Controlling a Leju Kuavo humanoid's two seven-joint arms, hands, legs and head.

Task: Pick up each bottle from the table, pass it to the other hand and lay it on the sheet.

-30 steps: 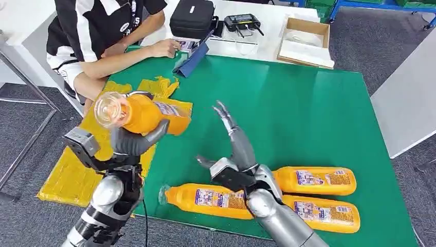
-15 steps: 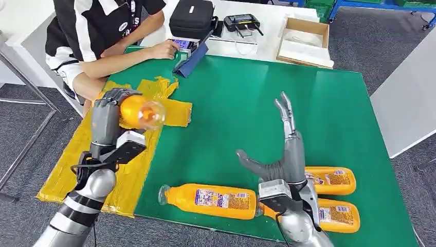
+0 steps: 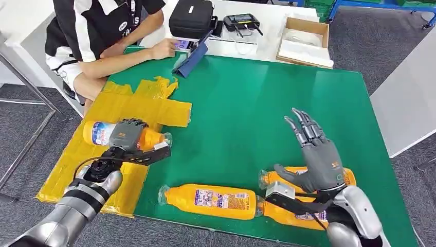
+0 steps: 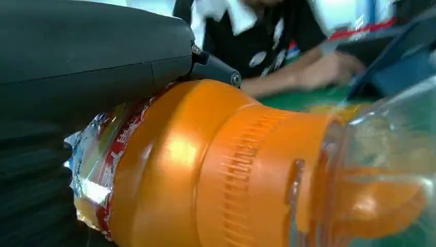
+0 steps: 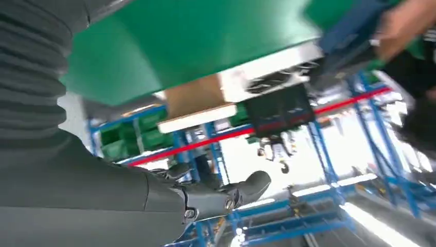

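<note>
While my left robot hand (image 3: 125, 136) clamps an orange bottle (image 3: 103, 133) lying on the yellow sheet (image 3: 128, 105) at 9 o'clock, my right robot hand (image 3: 320, 162) hovers with fingers apart over desk (image 3: 257, 103) bottles at 5.

The left hand (image 4: 77, 67) filled one side of the close-up, its dark cover and thumb lying against an orange bottle (image 4: 205, 170). The bottle's crinkled label (image 4: 110, 159) sat just beside the hand, and its ribbed shoulder narrowed to a clear cap (image 4: 380, 170). Beyond it, blurred, a person (image 4: 257, 36) in a black and white top rested an arm on the green table (image 4: 308, 98), near a dark blue case (image 4: 396, 77).
</note>
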